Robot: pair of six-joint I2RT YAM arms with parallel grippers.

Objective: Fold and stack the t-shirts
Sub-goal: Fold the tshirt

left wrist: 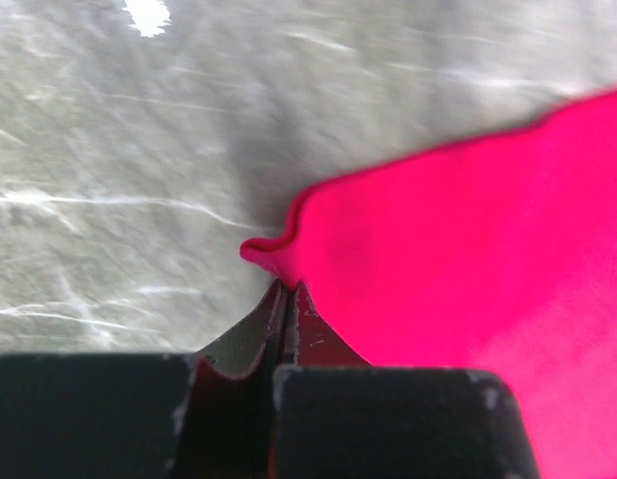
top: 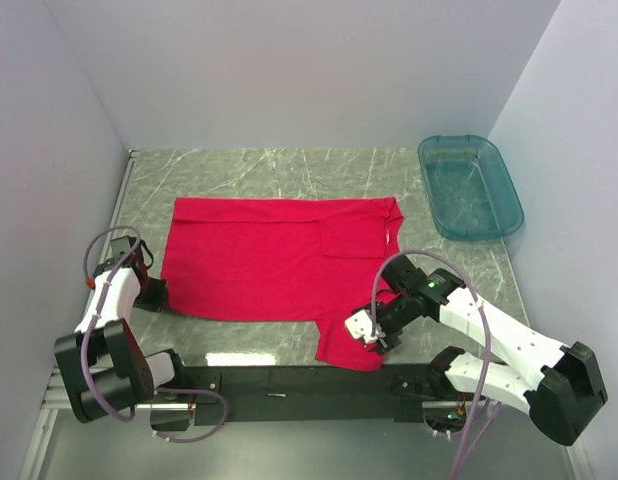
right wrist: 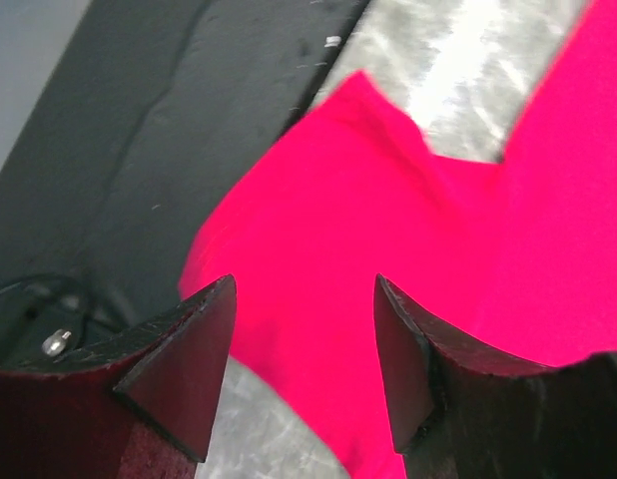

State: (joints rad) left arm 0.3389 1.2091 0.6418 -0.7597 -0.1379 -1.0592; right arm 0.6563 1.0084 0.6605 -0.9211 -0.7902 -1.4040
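Observation:
A red t-shirt (top: 269, 260) lies on the marble table, with its far side and far sleeve folded in and the other sleeve pointing toward the near edge. My left gripper (top: 155, 294) is at the shirt's near left corner. In the left wrist view it (left wrist: 286, 287) is shut, pinching the tip of that corner of the shirt (left wrist: 468, 259). My right gripper (top: 373, 337) hovers over the near sleeve. In the right wrist view it (right wrist: 304, 349) is open and empty, with the red sleeve cloth (right wrist: 388, 230) below and between the fingers.
A teal see-through tub (top: 469, 186) stands at the back right against the wall. The black base rail (top: 289, 380) runs along the near edge and also shows in the right wrist view (right wrist: 139, 130). White walls close in three sides.

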